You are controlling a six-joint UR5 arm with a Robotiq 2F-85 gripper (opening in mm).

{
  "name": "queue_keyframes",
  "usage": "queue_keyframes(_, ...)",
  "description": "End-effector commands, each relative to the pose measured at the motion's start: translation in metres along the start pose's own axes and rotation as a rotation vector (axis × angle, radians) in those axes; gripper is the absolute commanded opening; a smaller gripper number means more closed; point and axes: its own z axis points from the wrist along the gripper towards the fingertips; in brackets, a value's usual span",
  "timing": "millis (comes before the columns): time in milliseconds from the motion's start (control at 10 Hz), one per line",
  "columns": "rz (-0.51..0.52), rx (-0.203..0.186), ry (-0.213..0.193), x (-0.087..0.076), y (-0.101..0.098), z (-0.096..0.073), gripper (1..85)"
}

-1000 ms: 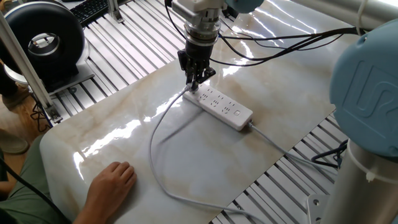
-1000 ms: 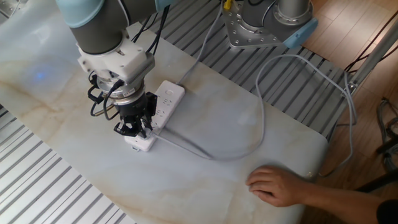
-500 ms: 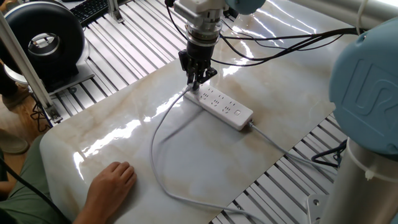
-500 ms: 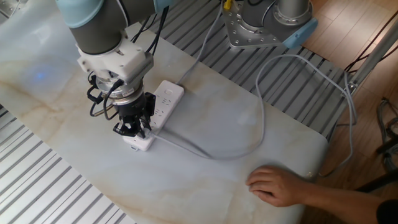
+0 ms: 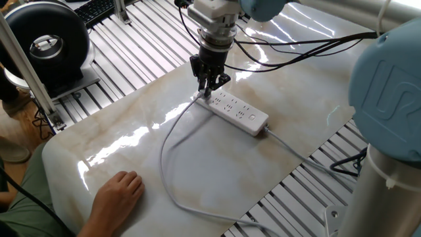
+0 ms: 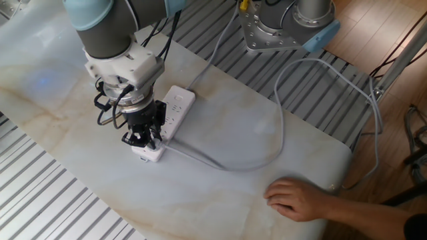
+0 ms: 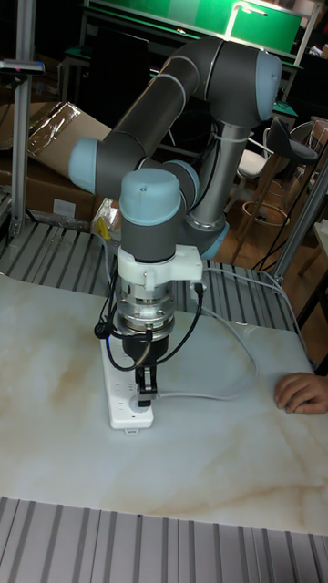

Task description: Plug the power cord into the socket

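Gripper (image 5: 208, 87) closed on the plug, directly beneath at the near end of the power strip (image 5: 238, 114); light, limp power cord (image 5: 166, 141) trailing away, best held by its rigid plug.

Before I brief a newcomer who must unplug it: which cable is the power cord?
Start at the white socket strip on the marble table. At its end under the tool, the power cord leaves and loops toward the hand. It is thin and light grey; the strip's own lead exits the opposite end.
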Motion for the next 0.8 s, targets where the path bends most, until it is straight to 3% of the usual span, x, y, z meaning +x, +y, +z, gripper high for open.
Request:
queue_keyframes(0, -0.005, 0.018, 0.005, 0.014, -0.004, -0.009, 4.7)
queue_keyframes(100, -0.017, -0.004, 0.007, 0.019, 0.002, -0.014, 21.0)
queue_keyframes(200, -0.01, -0.027, 0.039, 0.027, 0.009, -0.019, 35.7)
queue_keyframes(300, 0.018, -0.038, 0.078, 0.033, 0.015, -0.03, 44.0)
queue_keyframes(700, 0.079, -0.066, 0.087, 0.045, 0.022, -0.059, 45.0)
